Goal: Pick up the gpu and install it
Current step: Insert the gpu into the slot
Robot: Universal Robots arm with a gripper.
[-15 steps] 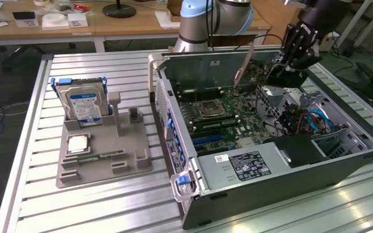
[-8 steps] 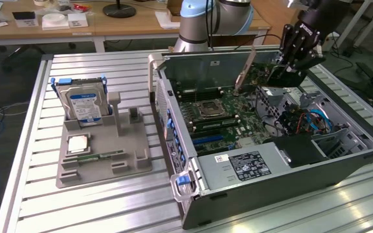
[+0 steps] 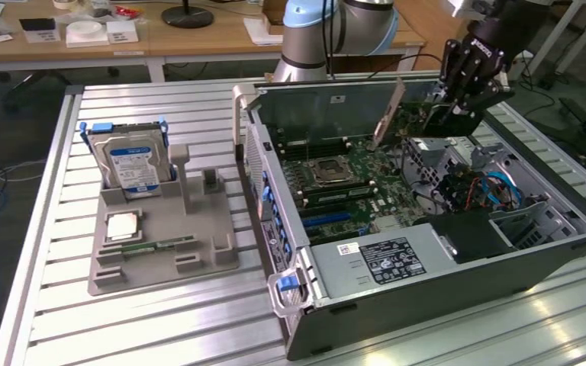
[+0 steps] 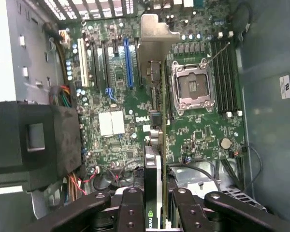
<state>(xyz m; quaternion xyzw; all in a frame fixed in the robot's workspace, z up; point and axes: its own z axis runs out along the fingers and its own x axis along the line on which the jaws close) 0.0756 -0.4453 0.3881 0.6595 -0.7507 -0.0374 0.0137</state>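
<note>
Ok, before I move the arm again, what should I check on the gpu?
1. Grip: gripper shut on the gpu, a finger on each face: ok.
2. Position: gpu held edge-down over the motherboard, inside the open case: ok.
3. Gpu lined up with a slot: cannot tell.
4. Gpu seated: cannot tell.
5. Hard drive upright in its holder, outside the case: ok.
</note>
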